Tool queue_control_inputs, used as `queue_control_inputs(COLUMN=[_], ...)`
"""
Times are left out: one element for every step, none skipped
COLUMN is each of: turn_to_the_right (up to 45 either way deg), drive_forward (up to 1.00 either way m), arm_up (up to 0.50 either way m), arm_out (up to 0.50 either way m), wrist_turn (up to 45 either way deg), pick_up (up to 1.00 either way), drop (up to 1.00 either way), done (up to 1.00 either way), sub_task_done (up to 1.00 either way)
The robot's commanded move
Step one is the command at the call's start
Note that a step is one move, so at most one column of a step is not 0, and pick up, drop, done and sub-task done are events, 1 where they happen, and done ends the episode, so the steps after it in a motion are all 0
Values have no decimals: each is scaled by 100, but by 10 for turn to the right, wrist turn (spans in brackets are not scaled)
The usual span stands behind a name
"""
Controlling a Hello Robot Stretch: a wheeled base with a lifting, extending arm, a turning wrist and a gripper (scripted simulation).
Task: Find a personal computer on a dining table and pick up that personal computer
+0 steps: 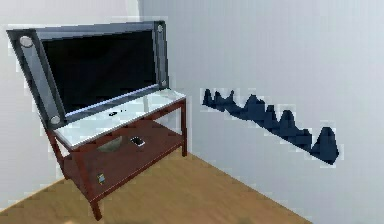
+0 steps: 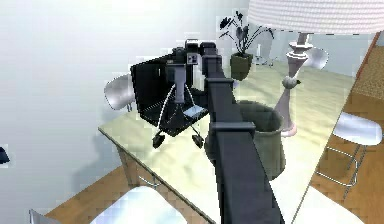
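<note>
Dining table [image 2: 320,100] with a pale glossy top spans the arm side view, with white chairs [image 2: 120,92] around it. The robot's dark arm [image 2: 235,150] reaches out over the table from the bottom edge. Just right of the arm stands a dark round container [image 2: 268,140], and beyond it a tall lamp [image 2: 295,70] with a white shade. The personal computer [image 2: 150,85], a black laptop with its lid raised, sits on the table's left part, near the edge. The gripper [image 2: 178,140] is at the laptop, its thin fingers [image 2: 160,125] showing in front of the keyboard half. Whether it holds anything cannot be told. Three risks seem likely. A nudge could slide the laptop across the smooth top and off the near edge. The hinged lid may swing during a lift. A sideways arm move could strike the container or lamp.
</note>
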Motion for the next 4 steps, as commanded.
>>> queue_control_inputs(turn_to_the_right=[0, 0, 0, 0], drive_forward=[0, 0, 0, 0], arm_up=[0, 0, 0, 0], arm_out=[0, 0, 0, 0], wrist_turn=[450, 450, 450, 270], pick_up=[0, 0, 0, 0], drop=[0, 0, 0, 0], done=[0, 0, 0, 0], sub_task_done=[0, 0, 0, 0])
